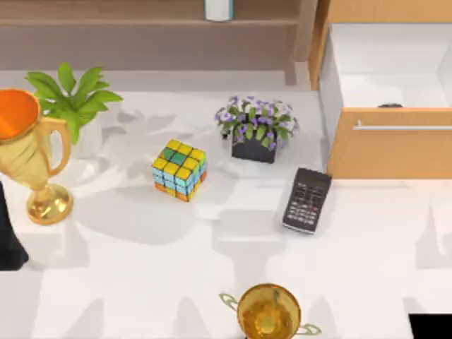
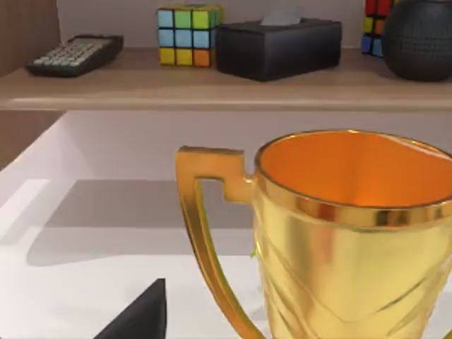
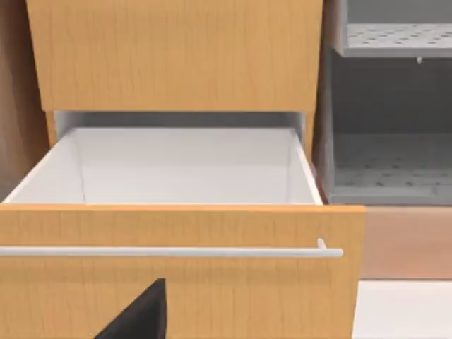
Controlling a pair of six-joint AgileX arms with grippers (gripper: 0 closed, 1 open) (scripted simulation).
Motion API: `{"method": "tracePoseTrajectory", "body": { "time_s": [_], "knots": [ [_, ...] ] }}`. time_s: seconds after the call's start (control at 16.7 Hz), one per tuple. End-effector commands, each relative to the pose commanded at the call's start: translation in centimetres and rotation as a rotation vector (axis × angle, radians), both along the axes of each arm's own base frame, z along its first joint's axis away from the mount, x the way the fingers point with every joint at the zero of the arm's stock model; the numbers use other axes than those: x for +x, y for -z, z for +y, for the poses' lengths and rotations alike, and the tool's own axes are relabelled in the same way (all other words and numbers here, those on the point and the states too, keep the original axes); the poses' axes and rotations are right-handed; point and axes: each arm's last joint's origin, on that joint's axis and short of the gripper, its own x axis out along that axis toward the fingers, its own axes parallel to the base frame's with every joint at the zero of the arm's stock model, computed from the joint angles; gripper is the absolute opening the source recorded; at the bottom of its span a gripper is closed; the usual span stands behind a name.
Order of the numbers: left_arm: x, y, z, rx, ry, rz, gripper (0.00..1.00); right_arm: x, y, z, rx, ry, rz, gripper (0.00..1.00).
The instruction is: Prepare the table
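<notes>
no text, label or number is legible; the calculator (image 1: 307,200) keys are too small to read.

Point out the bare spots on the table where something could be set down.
Free table: the wide patch between cube, left trophy and front trophy; also right of the calculator, below the drawer. Crowded: the back, around cube, flowers and plant.

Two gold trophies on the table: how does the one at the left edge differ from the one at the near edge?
The left trophy shows in side profile, with stem and round base visible; the near trophy is seen from straight above, cut by the frame edge. The left trophy's bowl looks orange inside, the near trophy's golden. The left trophy stands beside the green plant; the near trophy stands alone. Both are shiny gold with handles, on the white table.
</notes>
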Motion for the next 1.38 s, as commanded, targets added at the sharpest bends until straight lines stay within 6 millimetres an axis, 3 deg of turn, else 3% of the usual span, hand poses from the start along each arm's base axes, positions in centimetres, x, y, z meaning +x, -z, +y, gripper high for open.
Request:
{"method": "tracePoseTrajectory", "body": {
  "time_s": [0.18, 0.36, 0.54, 0.72, 0.9, 1.08, 1.2, 1.38],
  "knots": [
    [0.0, 0.0, 0.0, 0.000, 0.000, 0.000, 1.00, 0.0, -0.2, 0.0, 0.000, -0.001, 0.007, 1.00],
    [0.0, 0.0, 0.0, 0.000, 0.000, 0.000, 1.00, 0.1, -2.0, 0.1, -0.005, -0.006, 0.068, 1.00],
    [0.0, 0.0, 0.0, 0.000, 0.000, 0.000, 1.00, 1.0, -5.5, 0.2, -0.016, -0.017, 0.181, 1.00],
    [0.0, 0.0, 0.0, 0.000, 0.000, 0.000, 1.00, 3.7, -9.9, 0.6, -0.032, -0.037, 0.347, 1.00],
    [0.0, 0.0, 0.0, 0.000, 0.000, 0.000, 1.00, 8.8, -13.7, 1.2, -0.054, -0.063, 0.543, 1.00],
    [0.0, 0.0, 0.0, 0.000, 0.000, 0.000, 1.00, 15.7, -15.5, 2.2, -0.080, -0.092, 0.749, 1.00],
    [0.0, 0.0, 0.0, 0.000, 0.000, 0.000, 1.00, 20.8, -15.2, 3.1, -0.099, -0.113, 0.884, 1.00],
    [0.0, 0.0, 0.0, 0.000, 0.000, 0.000, 1.00, 27.7, -12.5, 4.6, -0.128, -0.143, 1.076, 1.00]
  ]
}}
